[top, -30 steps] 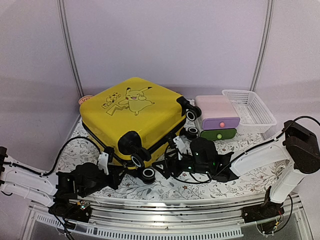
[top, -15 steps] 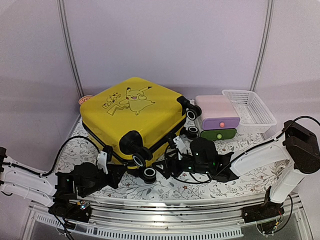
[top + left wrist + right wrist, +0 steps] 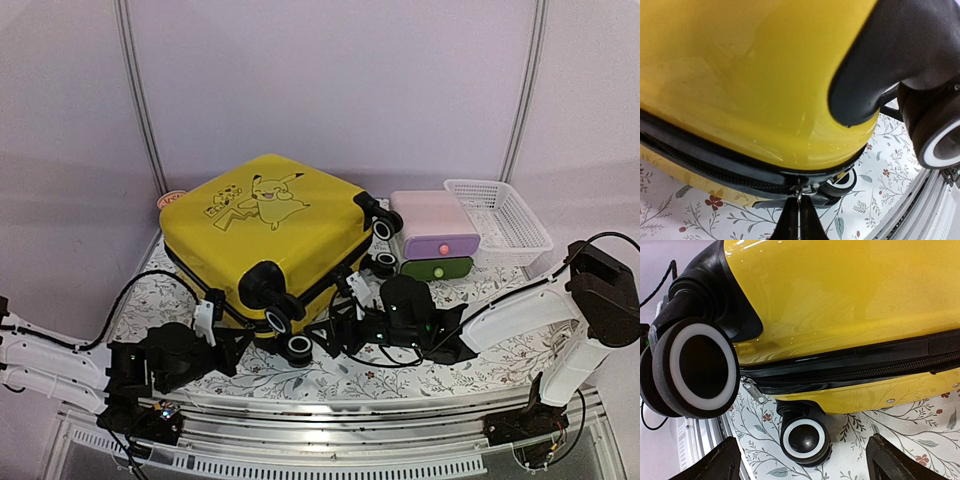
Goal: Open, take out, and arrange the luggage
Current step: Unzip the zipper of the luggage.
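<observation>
The luggage [image 3: 265,215], a glossy yellow suitcase with black zipper trim and black-and-white wheels, lies flat on the table with its wheel end toward me. At the near left corner my left gripper [image 3: 214,326] is low against the zipper seam. In the left wrist view this gripper [image 3: 799,201] is shut on a small metal zipper pull [image 3: 801,190] under the yellow shell [image 3: 755,75]. My right gripper [image 3: 336,326] faces the wheel end and stands open [image 3: 804,442], its fingers either side of a lower wheel [image 3: 805,437]. A second zipper pull [image 3: 754,391] hangs free there.
A pink, purple and green drawer box [image 3: 437,238] stands right of the suitcase, with a white mesh basket [image 3: 500,220] behind it. The floral tablecloth [image 3: 420,375] ends at a metal rail [image 3: 330,445] along the near edge. A black cable [image 3: 135,295] loops at the left.
My left gripper's fingers have come together on the zipper pull, and the left arm has shifted slightly. The right arm has not moved, and the suitcase's near corner has shifted slightly to the right.
</observation>
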Available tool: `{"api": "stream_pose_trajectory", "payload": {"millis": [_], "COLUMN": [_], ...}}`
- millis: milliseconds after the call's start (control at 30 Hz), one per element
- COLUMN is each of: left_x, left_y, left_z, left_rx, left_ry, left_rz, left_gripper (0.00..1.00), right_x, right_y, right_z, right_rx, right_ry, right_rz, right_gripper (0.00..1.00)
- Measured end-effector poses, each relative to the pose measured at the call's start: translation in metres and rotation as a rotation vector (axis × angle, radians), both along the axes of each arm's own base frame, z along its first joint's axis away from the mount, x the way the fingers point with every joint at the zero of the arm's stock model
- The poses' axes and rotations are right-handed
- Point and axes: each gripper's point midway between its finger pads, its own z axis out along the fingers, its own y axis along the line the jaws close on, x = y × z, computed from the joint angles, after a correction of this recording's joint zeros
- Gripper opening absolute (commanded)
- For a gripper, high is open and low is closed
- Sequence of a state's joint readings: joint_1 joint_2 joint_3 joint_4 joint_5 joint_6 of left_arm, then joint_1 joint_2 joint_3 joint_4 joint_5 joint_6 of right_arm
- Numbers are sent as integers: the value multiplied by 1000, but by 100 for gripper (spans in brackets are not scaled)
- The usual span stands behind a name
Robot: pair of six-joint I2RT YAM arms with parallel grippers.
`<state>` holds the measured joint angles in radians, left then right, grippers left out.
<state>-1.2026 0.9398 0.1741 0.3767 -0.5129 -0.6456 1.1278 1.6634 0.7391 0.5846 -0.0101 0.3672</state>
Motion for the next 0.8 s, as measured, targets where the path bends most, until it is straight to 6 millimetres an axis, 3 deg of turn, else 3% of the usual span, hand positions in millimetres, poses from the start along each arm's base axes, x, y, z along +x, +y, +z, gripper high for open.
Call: {"api": "stream_pose_trajectory", "payload": {"millis": [533, 733, 800], "left_x": [11, 40, 40], "left_y": [20, 73, 77], "left_z": [0, 2, 4], "left_rx": [0, -56, -65], "left_ry": [156, 191, 196], "left_rz": [106, 298, 300], "left_gripper": [0, 0, 0], "right_x": [0, 0, 0], "right_y": [0, 0, 0], "right_z": [0, 0, 0], "right_rx": [0, 0, 0], "right_ry": [0, 0, 0], "right_rz": [0, 0, 0], "right_gripper": [89, 89, 89]}}
